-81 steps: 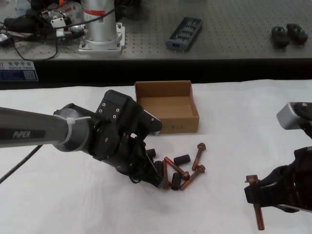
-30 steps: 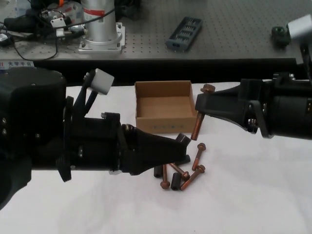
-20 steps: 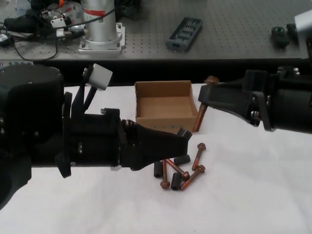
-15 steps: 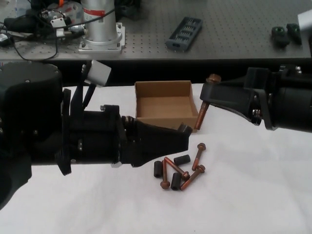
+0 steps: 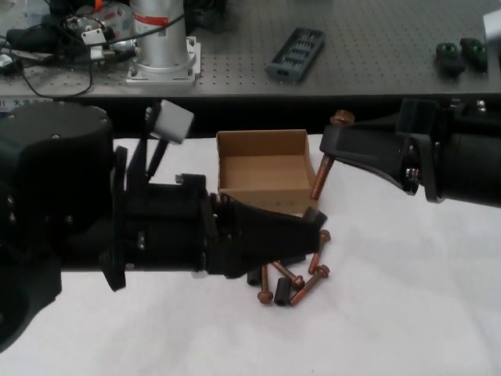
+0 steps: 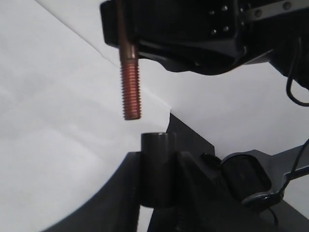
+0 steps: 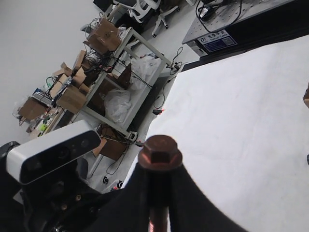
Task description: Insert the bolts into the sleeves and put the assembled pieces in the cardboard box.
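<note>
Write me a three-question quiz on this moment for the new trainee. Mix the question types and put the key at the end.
1. True or false: the bolt held by the right gripper sits inside the sleeve.
2. Multiple choice: what does the left gripper hold? A) a bolt B) a sleeve C) nothing
3. Fill in: in the high view the bolt hangs with its head up and its threaded end pointing ____.

Key: 1 false, since a gap shows between the bolt's tip and the sleeve's mouth; 2 B; 3 down.
</note>
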Robot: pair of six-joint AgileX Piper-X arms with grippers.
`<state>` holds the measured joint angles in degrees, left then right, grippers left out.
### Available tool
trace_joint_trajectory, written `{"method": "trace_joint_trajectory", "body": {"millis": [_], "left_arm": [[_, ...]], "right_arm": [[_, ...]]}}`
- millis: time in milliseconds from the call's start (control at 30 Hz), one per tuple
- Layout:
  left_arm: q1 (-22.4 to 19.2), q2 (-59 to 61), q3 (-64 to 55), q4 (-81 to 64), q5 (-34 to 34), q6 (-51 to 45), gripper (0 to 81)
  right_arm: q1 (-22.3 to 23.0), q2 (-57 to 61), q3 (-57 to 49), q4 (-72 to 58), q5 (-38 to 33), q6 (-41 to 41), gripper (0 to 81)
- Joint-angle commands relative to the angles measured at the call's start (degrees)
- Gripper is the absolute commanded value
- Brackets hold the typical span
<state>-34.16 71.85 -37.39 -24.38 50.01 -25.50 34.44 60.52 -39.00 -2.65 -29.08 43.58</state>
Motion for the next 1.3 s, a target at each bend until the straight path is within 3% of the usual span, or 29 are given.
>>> {"method": "trace_joint_trajectory", "body": {"millis": [0,600,1267], "left_arm": [[-0.40,-0.61,-0.07,-1.48,-2.42,0.20,0.6],[-0.40,-0.61,-0.07,-1.48,-7.75,0.19,0.6],[-0.40,-0.61,-0.07,-5.31,-8.70,-1.11,0.6]], "right_arm": [[-0.28,0.25,-0.74,-1.09,-1.10,0.35,1.9],[-0.28,0.25,-0.74,-1.09,-1.33,0.33,1.9],[-0.28,0.38,-0.74,-0.88,-1.11,0.39,1.9]]}}
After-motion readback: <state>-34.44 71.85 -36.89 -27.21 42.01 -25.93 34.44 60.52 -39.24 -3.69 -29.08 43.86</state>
